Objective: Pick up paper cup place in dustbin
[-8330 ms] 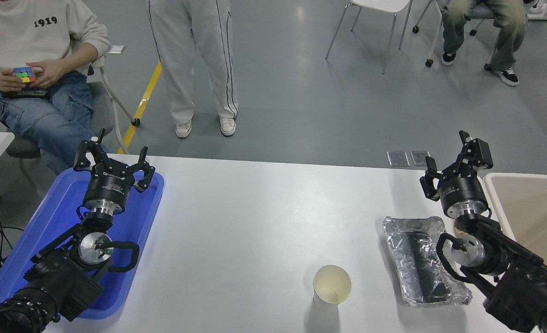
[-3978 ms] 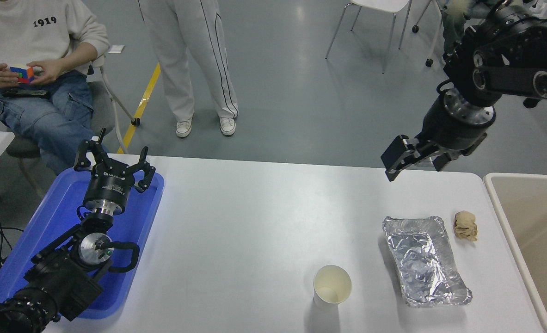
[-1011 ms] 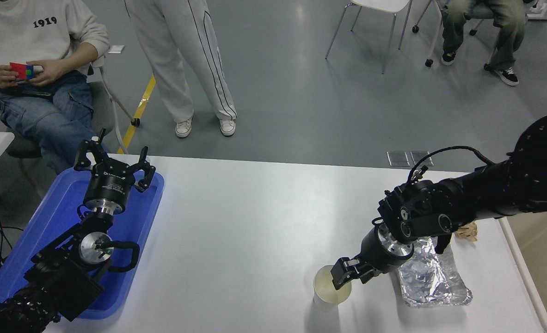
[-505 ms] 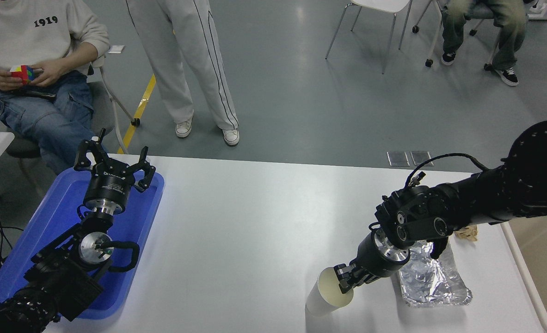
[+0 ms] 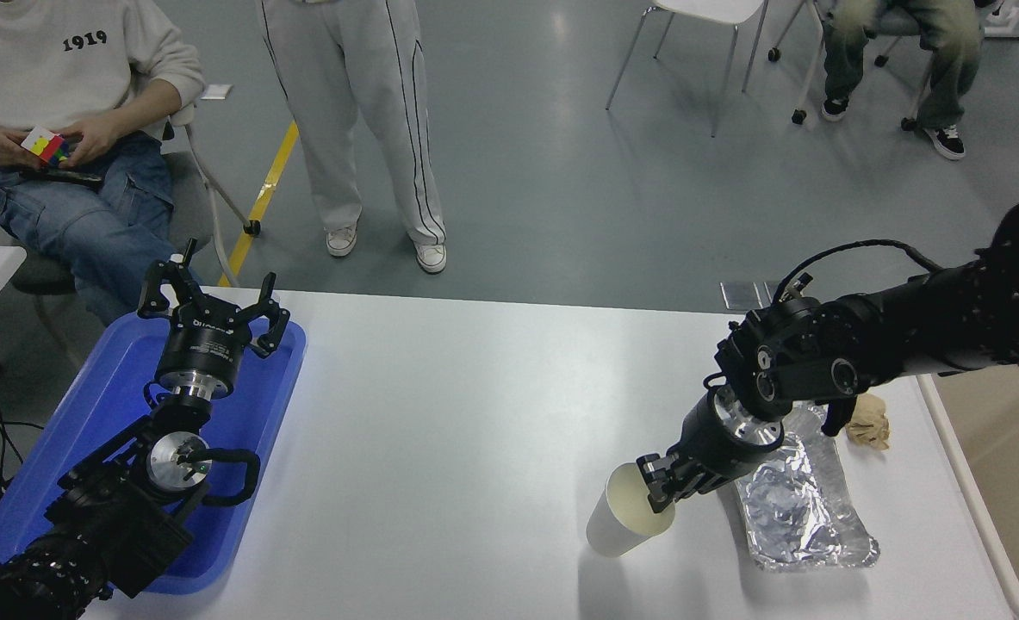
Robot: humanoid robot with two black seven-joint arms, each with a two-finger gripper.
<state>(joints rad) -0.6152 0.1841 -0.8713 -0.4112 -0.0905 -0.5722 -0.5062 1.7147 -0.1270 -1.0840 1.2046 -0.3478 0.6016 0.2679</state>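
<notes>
**Cup is gripped, the carry to the bin is left**

The right gripper [image 5: 657,491] is closed on the right rim of the paper cup [image 5: 619,523], which hangs tilted above the table [image 5: 475,413], beside the foil tray [image 5: 798,517]. I judge the pick as done. The dustbin [image 5: 1004,465] stands at the right edge, well apart, so transport and release remain. The left gripper [image 5: 210,303] rests spread apart over the blue tray [image 5: 87,413].

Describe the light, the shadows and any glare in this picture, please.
Head view: sharp; the paper cup, tilted in the right gripper, throws a soft shadow toward the camera; the foil tray glints; the white table shows a pale sheen; the floor reflects ceiling light.
</notes>
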